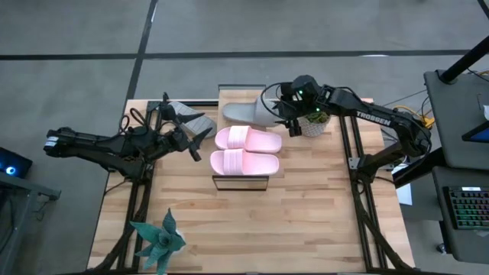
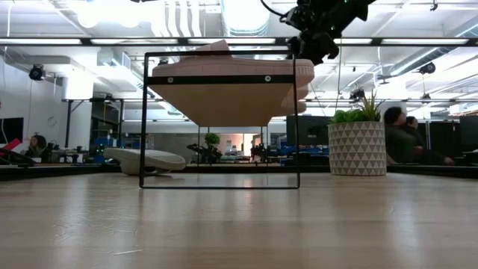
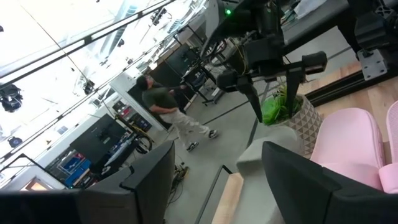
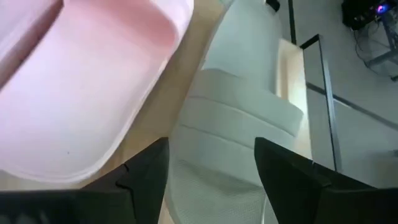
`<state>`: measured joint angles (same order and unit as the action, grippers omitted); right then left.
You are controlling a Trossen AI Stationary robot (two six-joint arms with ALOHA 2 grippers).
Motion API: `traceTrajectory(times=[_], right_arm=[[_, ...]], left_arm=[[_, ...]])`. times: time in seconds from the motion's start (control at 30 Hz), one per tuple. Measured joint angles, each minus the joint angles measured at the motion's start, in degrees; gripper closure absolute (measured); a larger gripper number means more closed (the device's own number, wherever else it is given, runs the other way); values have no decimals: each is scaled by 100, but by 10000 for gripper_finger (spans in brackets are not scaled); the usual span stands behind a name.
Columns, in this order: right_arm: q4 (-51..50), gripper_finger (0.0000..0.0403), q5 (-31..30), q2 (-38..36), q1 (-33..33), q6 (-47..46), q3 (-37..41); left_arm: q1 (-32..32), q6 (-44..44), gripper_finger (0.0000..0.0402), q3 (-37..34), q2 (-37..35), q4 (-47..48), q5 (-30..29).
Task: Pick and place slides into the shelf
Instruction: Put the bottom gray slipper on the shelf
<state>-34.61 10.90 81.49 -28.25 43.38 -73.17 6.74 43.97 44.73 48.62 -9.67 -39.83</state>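
Observation:
The shelf (image 1: 219,182) stands mid-table, its plank top carrying two pale pink slides (image 1: 246,138) (image 1: 244,161) side by side and one grey slide (image 1: 248,113) at its far end. The second grey slide (image 1: 187,118) lies on the table left of the shelf, sole up; it also shows in the low view (image 2: 146,159). My right gripper (image 4: 211,168) is open just above the grey slide (image 4: 236,130) on the shelf, at its right end, one finger to each side. My left gripper (image 3: 217,180) is open and empty, left of the shelf and near the grey slide on the table.
A white patterned pot with a green plant (image 1: 313,122) stands right of the shelf, close to my right gripper. A teal succulent (image 1: 157,241) sits at the table's near left corner. Bare wood lies in front of the shelf. A person (image 3: 168,109) walks in the room beyond.

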Motion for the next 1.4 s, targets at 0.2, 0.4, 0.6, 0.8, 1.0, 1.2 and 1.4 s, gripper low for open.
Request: traceTrajectory(times=[0.2,0.4,0.6,0.8,1.0,1.2,1.4], right_arm=[[-25,177,-45,0,0,487,-127],[-135,177,-484,0,-2,1459,-47],[321,177,-750,88,-27,2311,316],[1209,177,-1103,248,-31,2478,641],[1749,178,-1108,421,-26,2642,835],[2012,209,-1101,428,-28,2637,883],[2031,288,-1072,415,-28,2633,909]], left_arm=[[2,0,175,0,0,0,-4],[0,0,175,-2,0,46,-9],[0,-2,175,-9,0,172,-11],[2,-2,175,-7,0,171,-11],[2,-2,175,-7,9,177,-38],[2,-3,175,-9,11,307,-85],[2,-4,175,-9,11,306,-100]])
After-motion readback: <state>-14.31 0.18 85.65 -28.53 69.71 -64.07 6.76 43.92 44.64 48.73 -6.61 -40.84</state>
